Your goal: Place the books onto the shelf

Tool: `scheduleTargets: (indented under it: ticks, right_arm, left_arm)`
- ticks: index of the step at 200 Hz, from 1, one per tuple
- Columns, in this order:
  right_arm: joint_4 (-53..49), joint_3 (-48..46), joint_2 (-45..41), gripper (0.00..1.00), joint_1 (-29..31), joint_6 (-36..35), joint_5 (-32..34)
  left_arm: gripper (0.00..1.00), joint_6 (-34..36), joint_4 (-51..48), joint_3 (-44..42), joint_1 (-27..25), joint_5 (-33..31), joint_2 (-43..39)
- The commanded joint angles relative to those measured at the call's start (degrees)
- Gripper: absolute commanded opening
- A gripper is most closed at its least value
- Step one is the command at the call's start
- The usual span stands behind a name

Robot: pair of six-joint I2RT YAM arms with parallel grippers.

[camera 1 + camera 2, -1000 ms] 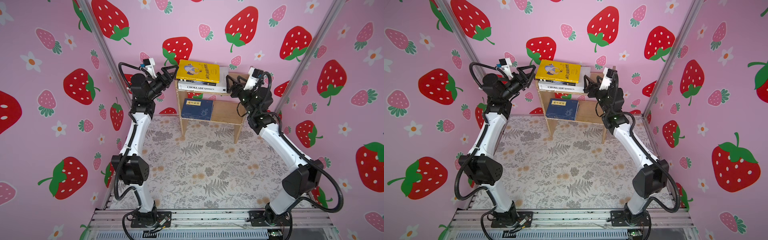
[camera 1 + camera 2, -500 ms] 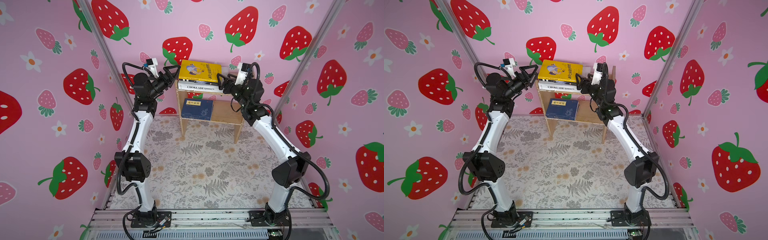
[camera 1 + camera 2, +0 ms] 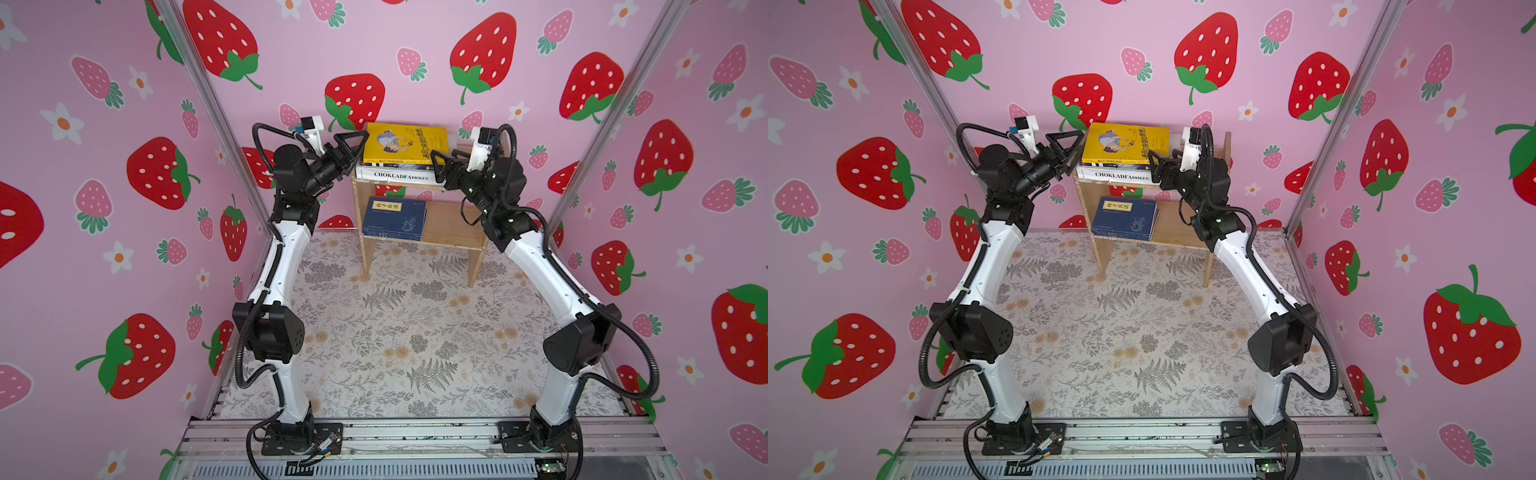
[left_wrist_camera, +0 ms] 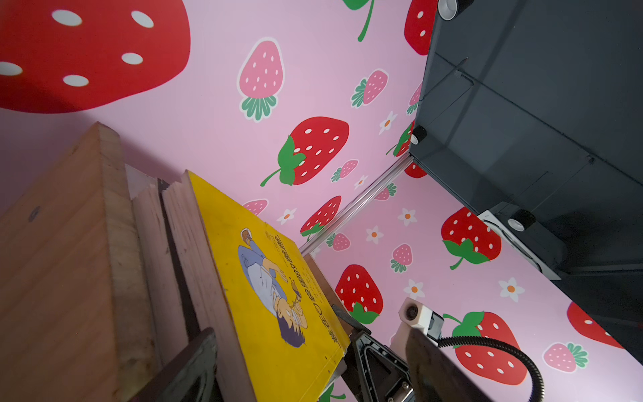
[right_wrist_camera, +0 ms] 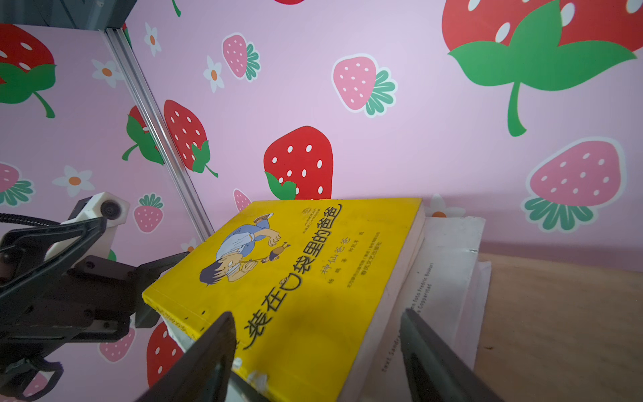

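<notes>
Both jaws wide beside yellow book [image 3: 405,143]

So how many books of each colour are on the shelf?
Yellow book: 1
White book: 1
Black book: 1, only a thin edge shows
Navy books: at least 1, the pile hides the rest
Total: at least 4 on the shelf

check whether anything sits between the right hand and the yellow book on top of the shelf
Nothing visible does. The right hand is open right at the yellow book, which tops the stack on the shelf; in the right wrist view its fingers straddle the book's near corner. The left hand is at the opposite end, not in between.
</notes>
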Motion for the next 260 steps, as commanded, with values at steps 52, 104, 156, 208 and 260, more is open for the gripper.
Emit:
scheduleTargets:
  ticks: [52,104,156,208,260]
  right_arm:
    - [-1.1,0.4,-0.7,0.75,2.9,-3.7,-3.4]
    - [-2.9,0.1,-1.4,0.75,6.0,-10.8,2.1]
    - [-4.1,0.0,-1.6,0.75,7.5,-20.5,7.5]
    - [-3.6,-0.8,-2.1,0.76,7.5,-24.1,6.3]
    - [-3.5,-0.9,-1.8,0.73,7.5,-23.3,5.1]
  left_arm:
    - [0.88,2.0,-4.2,1.7,3.2,-3.1,-0.7]
    - [0.88,-0.2,-0.8,-0.6,4.4,-3.0,-0.5]
    - [0.87,-1.4,1.3,-2.3,4.4,-2.4,-0.5]
    - [0.87,-1.5,2.0,-3.3,4.4,-2.4,-0.7]
    - [0.87,-1.6,2.2,-3.8,4.5,-2.4,-0.9]
